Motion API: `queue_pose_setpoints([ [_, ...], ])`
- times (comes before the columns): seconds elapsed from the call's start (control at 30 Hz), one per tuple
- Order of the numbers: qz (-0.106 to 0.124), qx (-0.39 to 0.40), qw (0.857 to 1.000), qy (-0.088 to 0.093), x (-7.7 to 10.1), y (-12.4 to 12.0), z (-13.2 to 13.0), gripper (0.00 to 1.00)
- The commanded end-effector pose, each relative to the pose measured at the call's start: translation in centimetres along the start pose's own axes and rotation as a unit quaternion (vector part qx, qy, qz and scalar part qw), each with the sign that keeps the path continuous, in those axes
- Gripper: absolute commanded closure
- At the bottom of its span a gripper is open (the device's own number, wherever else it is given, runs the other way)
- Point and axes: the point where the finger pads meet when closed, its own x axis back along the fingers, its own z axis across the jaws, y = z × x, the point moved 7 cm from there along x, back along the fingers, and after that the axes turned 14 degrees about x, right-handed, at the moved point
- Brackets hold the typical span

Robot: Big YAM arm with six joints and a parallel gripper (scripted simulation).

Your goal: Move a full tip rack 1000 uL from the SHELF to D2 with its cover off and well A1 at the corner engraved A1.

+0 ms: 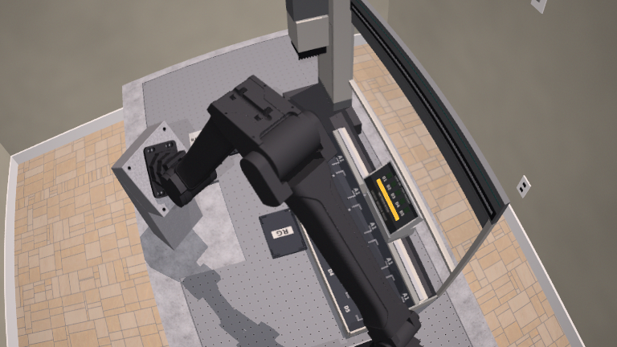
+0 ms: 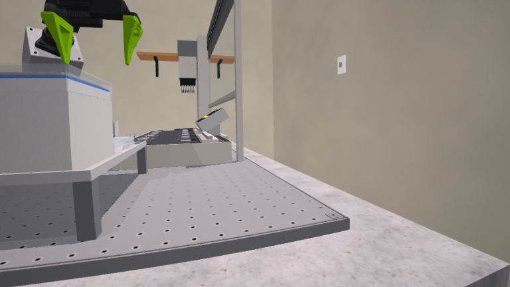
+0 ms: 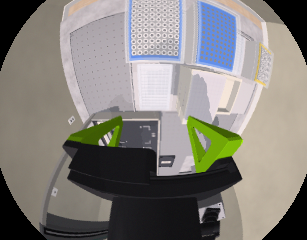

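Observation:
My gripper has green fingers, stands wide open and holds nothing. In the exterior view it hangs just above a tall white tip rack with a blue line under a clear cover, which stands on the shelf. In the wrist view, beyond the gripper, a blue-rimmed rack shows pale rings on a grey field. Beside it a rack shows a blue plate dotted with holes. A smaller orange-rimmed item lies at the far right. The deck with its engraved A1 corners is bare where my arm does not hide it.
The RG nest lies beside the deck. The status panel and the pipetting head on its column stand over the deck under a curved gantry rail. My arm's base mount is at the left. A wall shelf hangs behind.

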Motion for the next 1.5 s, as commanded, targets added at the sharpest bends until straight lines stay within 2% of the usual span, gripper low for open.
queue_pose_setpoints([
  [0.0,-0.024,-0.002,1.000,0.005,1.7,1.6,0.5,0.00],
  [0.43,-0.024,-0.002,1.000,0.005,1.7,1.6,0.5,0.00],
  [0.47,-0.031,-0.009,0.999,0.004,2.3,1.2,-0.5,0.00],
  [0.6,-0.031,0.001,1.000,0.002,2.3,0.6,-2.5,0.00],
  [0.7,-0.010,-0.003,1.000,-0.004,0.0,-0.3,-4.5,0.00],
  [0.83,-0.029,0.002,1.000,0.000,2.0,-0.3,-5.9,0.00],
  [0.9,-0.029,0.002,1.000,0.000,2.0,-0.3,-5.9,0.00],
  [1.0,-0.030,0.003,1.000,0.000,2.1,-0.7,-7.3,0.00],
  [1.1,-0.016,-0.001,1.000,-0.003,0.7,-1.5,-9.2,0.00],
  [1.2,-0.015,-0.001,1.000,-0.004,0.7,-1.9,-10.7,0.00],
  [1.27,-0.014,-0.001,1.000,-0.004,0.6,-2.0,-11.0,0.00],
  [1.3,-0.022,0.000,1.000,0.001,1.4,-1.2,-10.0,0.00],
  [1.33,-0.022,0.000,1.000,0.001,1.4,-1.2,-10.0,0.00],
  [1.37,-0.008,0.006,1.000,0.004,0.3,-2.3,-9.9,0.00],
  [1.47,-0.008,0.006,1.000,0.004,0.3,-2.3,-9.9,0.00],
])
